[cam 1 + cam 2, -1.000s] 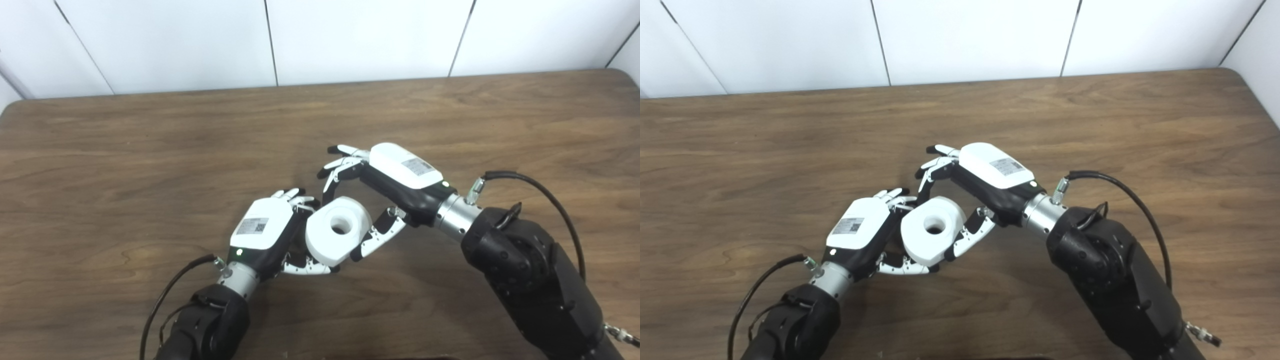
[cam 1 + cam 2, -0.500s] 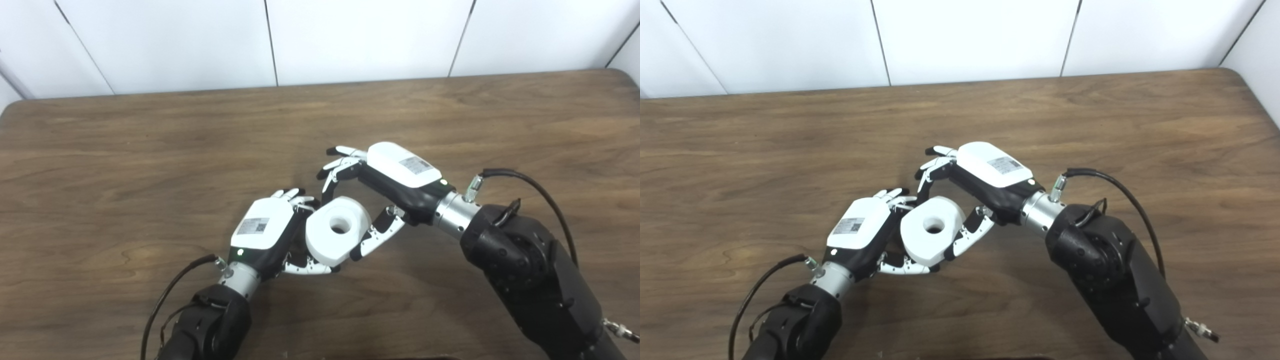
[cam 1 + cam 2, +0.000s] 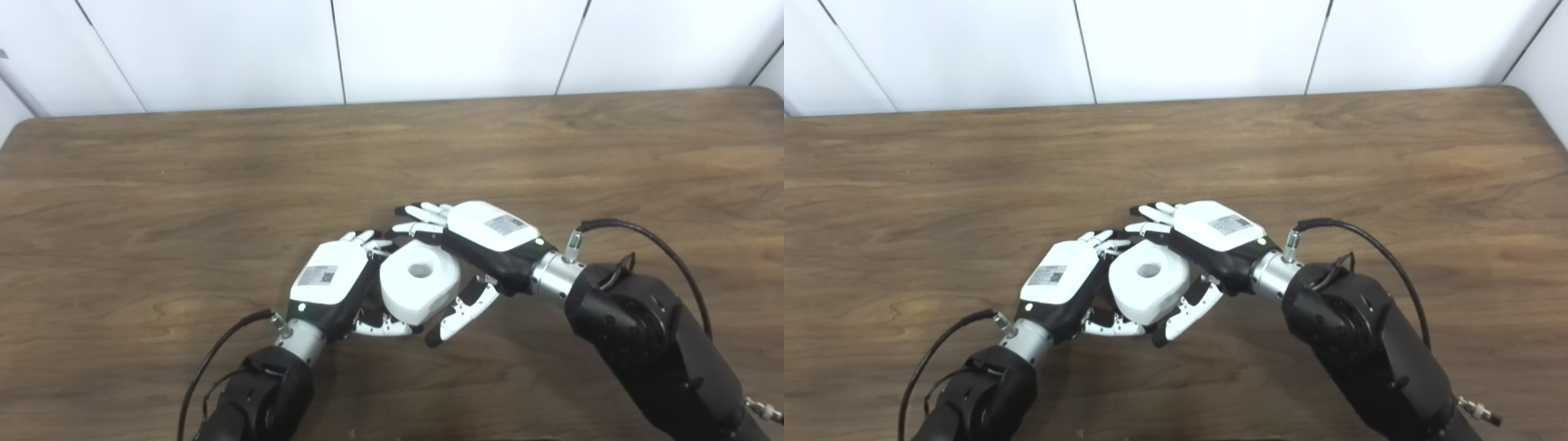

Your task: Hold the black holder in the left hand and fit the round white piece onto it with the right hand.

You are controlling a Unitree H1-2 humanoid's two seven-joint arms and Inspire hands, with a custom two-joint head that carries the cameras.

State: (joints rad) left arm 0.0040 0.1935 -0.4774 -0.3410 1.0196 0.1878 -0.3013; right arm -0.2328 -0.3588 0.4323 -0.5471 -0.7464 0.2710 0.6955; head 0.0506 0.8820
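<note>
The round white piece (image 3: pixel 420 288), with a hole in its top, sits between my two hands above the table. My left hand (image 3: pixel 331 285) is curled part open around the left side of the white piece. Its thumb lies under the piece. My right hand (image 3: pixel 484 245) is pressed against the piece's right side. Its fingers (image 3: pixel 419 214) are stretched flat over the far rim and its thumb (image 3: pixel 456 312) is straight along the near side. It also shows in the right eye view (image 3: pixel 1213 236).
The brown wooden table (image 3: pixel 184 184) runs back to a white panelled wall (image 3: pixel 429 43). Black cables (image 3: pixel 637 229) loop off both wrists.
My right hand has dropped lower and closer onto the white piece, and its fingers now lie flat over the far rim. The piece is tilted more upward. The camera has shifted slightly.
</note>
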